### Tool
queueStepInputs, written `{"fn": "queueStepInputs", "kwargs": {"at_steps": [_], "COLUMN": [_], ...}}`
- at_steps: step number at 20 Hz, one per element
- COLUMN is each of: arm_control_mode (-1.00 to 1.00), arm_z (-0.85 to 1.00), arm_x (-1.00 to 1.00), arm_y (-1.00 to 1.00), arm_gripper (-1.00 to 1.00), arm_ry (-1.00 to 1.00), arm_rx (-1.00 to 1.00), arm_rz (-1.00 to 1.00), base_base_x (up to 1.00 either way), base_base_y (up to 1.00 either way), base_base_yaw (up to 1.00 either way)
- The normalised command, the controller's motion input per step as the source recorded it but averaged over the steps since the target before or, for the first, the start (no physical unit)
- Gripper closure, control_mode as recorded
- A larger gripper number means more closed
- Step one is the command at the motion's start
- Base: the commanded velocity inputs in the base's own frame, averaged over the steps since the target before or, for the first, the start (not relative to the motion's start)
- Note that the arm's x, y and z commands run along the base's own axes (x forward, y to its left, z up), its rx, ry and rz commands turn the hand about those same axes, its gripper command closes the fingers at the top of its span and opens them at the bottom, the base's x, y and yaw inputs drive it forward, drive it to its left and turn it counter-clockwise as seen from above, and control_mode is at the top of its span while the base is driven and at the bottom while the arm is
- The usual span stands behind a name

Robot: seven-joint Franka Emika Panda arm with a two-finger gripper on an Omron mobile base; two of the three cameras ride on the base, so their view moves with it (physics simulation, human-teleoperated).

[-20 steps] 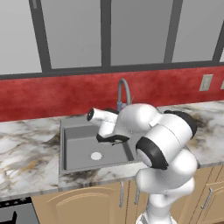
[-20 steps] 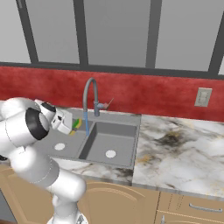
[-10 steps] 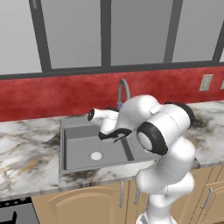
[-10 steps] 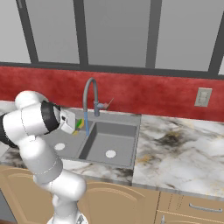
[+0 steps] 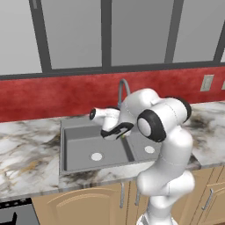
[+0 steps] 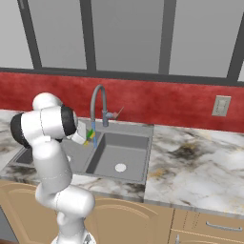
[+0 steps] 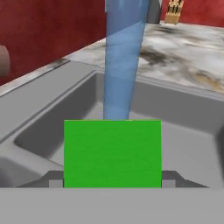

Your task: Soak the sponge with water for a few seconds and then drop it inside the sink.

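Sponge (image 7: pixel 112 153), its bright green face square to the hand view, sits clamped between the two dark fingertips of the gripper (image 7: pixel 112 178), whose jaws are closed on its left and right sides. A light-blue translucent stream of water (image 7: pixel 124 57) falls straight down and meets the far edge of the sponge, so the block is held right at the stream, above the grey sink (image 7: pixel 183 127). In the right base view the sponge (image 6: pixel 89 138) shows as a small green and yellow sliver at the end of the white arm, just beside the thin blue water (image 6: pixel 95 136) that drops from the tip of the arched grey faucet (image 6: pixel 98 102). It hangs over the central divider (image 6: pixel 92 156) between the two basins, near the back of the sink (image 6: pixel 143 162), with a round pale drain (image 6: pixel 120 167) lying in the basin to the right of the divider. In the left base view the arm reaches from the lower right across the sink (image 5: pixel 66 151), and the gripper (image 5: pixel 118 132) points sideways to the right near the divider, with only a small sliver of the sponge visible at its tip. Marbled countertop (image 6: pixel 195 167) runs on both sides of the sink, backed by a red wall (image 6: pixel 157 102) that carries a pale outlet (image 6: pixel 220 106)
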Motion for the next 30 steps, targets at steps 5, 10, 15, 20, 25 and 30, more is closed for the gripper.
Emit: {"fn": "queueStepInputs", "kwargs": {"at_steps": [5, 10, 15, 20, 25, 30], "arm_control_mode": [-1.00, -1.00, -1.00, -1.00, -1.00, -1.00], "arm_z": [-0.09, -0.09, -0.08, -0.09, -0.05, 0.00], "arm_x": [0.43, 0.40, 0.15, -0.04, -0.06, -0.10], "arm_y": [0.00, 0.00, -0.02, -0.15, -0.14, -0.14], "arm_gripper": [1.00, 1.00, 1.00, 1.00, 1.00, 1.00], "arm_ry": [0.01, 0.02, 0.01, 0.00, 0.00, 0.00], "arm_rx": [0.00, 0.00, 0.00, 0.00, 0.00, 0.00], "arm_rz": [-0.01, -0.01, -0.03, -0.06, -0.04, -0.02], "base_base_x": [0.00, 0.00, 0.00, 0.00, 0.00, 0.00], "base_base_y": [0.00, 0.00, 0.00, 0.00, 0.00, 0.00], "base_base_yaw": [0.00, 0.00, 0.00, 0.00, 0.00, 0.00]}}
